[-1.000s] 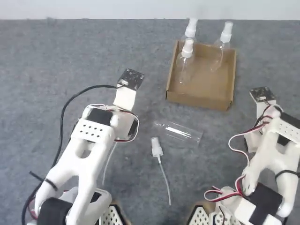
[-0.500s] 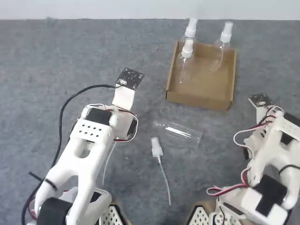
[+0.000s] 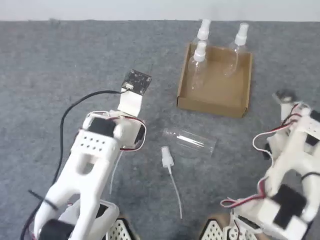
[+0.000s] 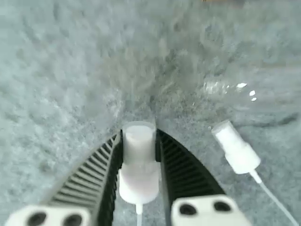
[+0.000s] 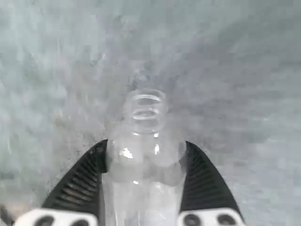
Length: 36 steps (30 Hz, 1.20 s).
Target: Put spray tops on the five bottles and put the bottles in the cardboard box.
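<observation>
Left wrist view has my left gripper (image 4: 138, 137) clamped on a spray top (image 4: 138, 167), right wrist view has my right gripper (image 5: 145, 148) clamped on an open bottle (image 5: 144, 125); any tilt could jam their meeting.

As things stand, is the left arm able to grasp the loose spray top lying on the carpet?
Probably not: the left gripper is shut on another spray top, though nothing blocks the loose spray top.

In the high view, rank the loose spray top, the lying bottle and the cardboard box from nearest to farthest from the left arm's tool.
1. The loose spray top, lying just beside the left tool.
2. The lying bottle, a little past that top, toward the box.
3. The cardboard box, farthest, toward the back of the table.
</observation>
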Each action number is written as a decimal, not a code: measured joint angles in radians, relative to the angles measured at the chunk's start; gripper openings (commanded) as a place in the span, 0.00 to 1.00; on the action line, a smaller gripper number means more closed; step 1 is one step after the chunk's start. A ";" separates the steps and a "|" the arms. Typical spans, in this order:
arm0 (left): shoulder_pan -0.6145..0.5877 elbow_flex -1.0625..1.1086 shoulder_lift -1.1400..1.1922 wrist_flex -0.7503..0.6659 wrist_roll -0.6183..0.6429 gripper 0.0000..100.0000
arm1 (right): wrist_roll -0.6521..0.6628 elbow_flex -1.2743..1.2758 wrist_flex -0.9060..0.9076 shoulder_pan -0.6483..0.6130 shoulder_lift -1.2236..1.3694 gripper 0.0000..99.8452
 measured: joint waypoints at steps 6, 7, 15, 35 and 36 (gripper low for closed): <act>-0.037 -0.046 -0.258 0.086 0.000 0.04 | -0.247 -0.043 0.025 -0.209 -0.322 0.01; -0.055 -0.069 -0.302 0.101 0.000 0.04 | -0.293 -0.043 0.025 -0.270 -0.381 0.01; -0.249 -0.313 -0.554 0.132 0.000 0.03 | -0.554 0.069 -0.114 -0.927 -0.559 0.01; -0.175 -0.500 -0.535 -0.078 0.256 0.01 | -0.644 0.578 -0.807 -1.419 -0.666 0.01; -0.166 -0.500 -0.523 -0.087 0.265 0.01 | -0.644 0.598 -0.822 -1.419 -0.686 0.01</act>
